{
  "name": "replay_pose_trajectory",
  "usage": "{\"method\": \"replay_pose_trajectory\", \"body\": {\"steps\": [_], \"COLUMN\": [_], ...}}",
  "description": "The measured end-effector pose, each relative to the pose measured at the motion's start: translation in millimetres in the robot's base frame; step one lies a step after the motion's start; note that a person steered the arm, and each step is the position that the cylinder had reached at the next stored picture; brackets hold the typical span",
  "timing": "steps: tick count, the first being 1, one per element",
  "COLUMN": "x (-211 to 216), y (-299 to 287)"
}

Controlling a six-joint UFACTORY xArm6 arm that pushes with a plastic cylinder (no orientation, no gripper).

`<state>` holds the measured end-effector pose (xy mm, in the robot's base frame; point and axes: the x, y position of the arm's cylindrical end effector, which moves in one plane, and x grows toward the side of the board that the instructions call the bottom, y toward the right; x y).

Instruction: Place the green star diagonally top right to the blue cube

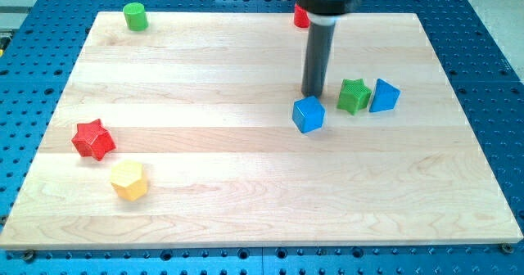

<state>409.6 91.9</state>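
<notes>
The green star (354,96) lies on the wooden board (246,201), right of centre. The blue cube (309,114) sits just to its lower left, a small gap between them. A blue triangular block (384,96) touches or nearly touches the green star on its right. My tip (313,92) rests on the board just above the blue cube and to the left of the green star, close to both.
A red block (300,15) is partly hidden behind the rod at the view's top. A green cylinder (135,16) stands at the top left. A red star (92,139) and a yellow hexagonal block (128,180) lie at the left.
</notes>
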Motion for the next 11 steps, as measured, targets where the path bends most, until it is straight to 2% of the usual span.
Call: {"method": "replay_pose_trajectory", "body": {"steps": [1, 2, 3, 4, 5, 6, 7, 8, 9, 11], "x": [19.0, 54.4, 69.6, 0.1, -26.5, -4.8, -11.1, -77.0, -83.8, -27.2], "y": [48.9, 53.0, 100.7, 97.3, 114.8, 140.7, 164.7, 162.1, 157.4, 163.4]}}
